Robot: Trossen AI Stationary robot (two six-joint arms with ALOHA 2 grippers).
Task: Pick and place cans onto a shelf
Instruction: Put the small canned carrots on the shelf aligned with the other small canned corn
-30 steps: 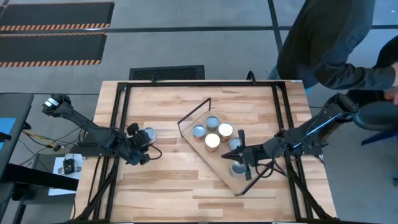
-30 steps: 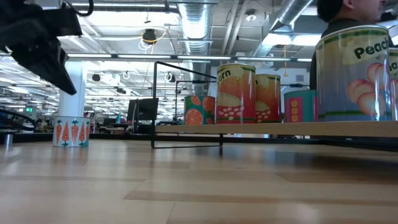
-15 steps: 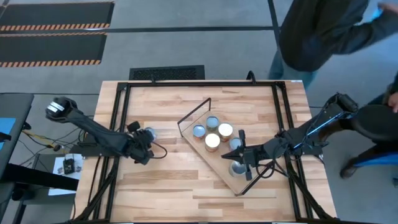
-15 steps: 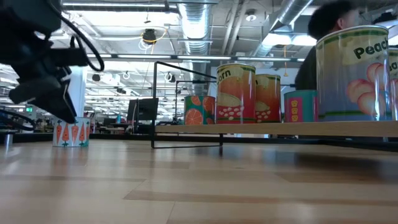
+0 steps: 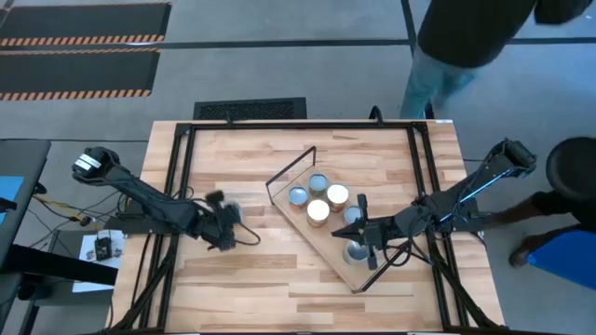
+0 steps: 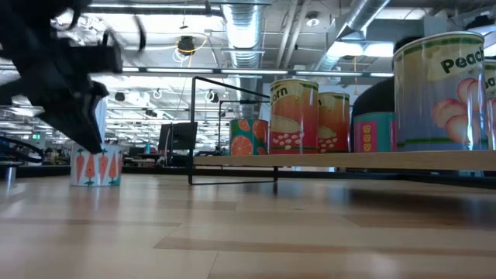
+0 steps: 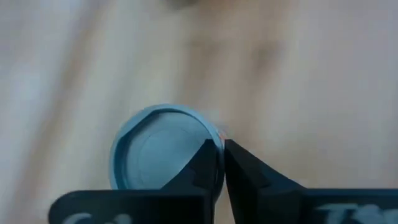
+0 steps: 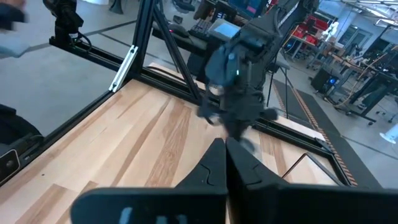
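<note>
One pale-blue-topped carrot-label can (image 7: 163, 148) sits beside the left gripper (image 7: 221, 163), fingers pinched on its rim. Right gripper (image 8: 225, 163) closed over the pale-wood wire-framed shelf (image 5: 346, 272).

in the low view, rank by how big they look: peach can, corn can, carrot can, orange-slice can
1. peach can, nearest the camera, so its true size is unsure
2. corn can
3. carrot can and orange-slice can look alike

Lay bare along the worktop (image 5: 279, 284) near edge and far-left corner. Blocked mid-worktop by the slanted shelf (image 5: 331, 244), wire frames (image 5: 291, 172) at both ends, cans (image 5: 318, 199) crowding its far half. Stood alone near the left edge: one carrot can (image 6: 96, 165), left end effector (image 5: 223, 228) over it. Right end effector (image 5: 363, 237) closed over the shelf's near half.
</note>
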